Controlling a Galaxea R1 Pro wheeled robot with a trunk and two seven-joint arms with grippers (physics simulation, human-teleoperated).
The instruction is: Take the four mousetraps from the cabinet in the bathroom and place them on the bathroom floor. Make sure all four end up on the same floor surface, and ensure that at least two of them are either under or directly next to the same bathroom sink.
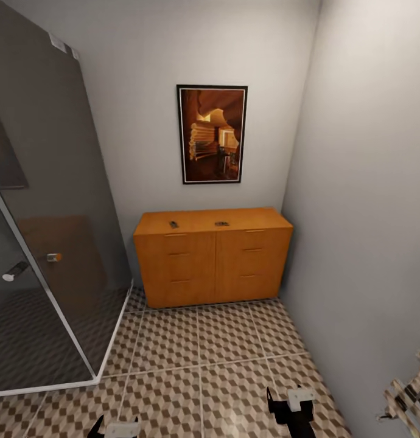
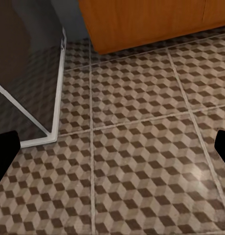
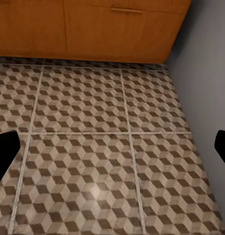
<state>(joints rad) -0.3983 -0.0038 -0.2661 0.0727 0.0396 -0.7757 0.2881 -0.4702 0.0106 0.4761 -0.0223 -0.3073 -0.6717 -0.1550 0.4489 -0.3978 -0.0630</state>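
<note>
I had open bathroom floor (image 1: 198, 359) up to the cabinet (image 1: 213, 258); left gripper (image 2: 112, 147) and right gripper (image 3: 112, 147) were spread, empty.

Lighting: soft, even, moderately bright; no visible source. Shadows: faint, dimmer in the corner at right of the cabinet (image 1: 213, 258). Glare: pale sheen on the bathroom floor (image 3: 93, 191) at lower right in the left wrist view, at lower centre in the right wrist view; cabinet dimly reflected in the shower glass (image 1: 58, 182) at left. Sharpness: mildly soft throughout. Distortion: wide-angle, walls leaning outward at head-view edges.
</note>
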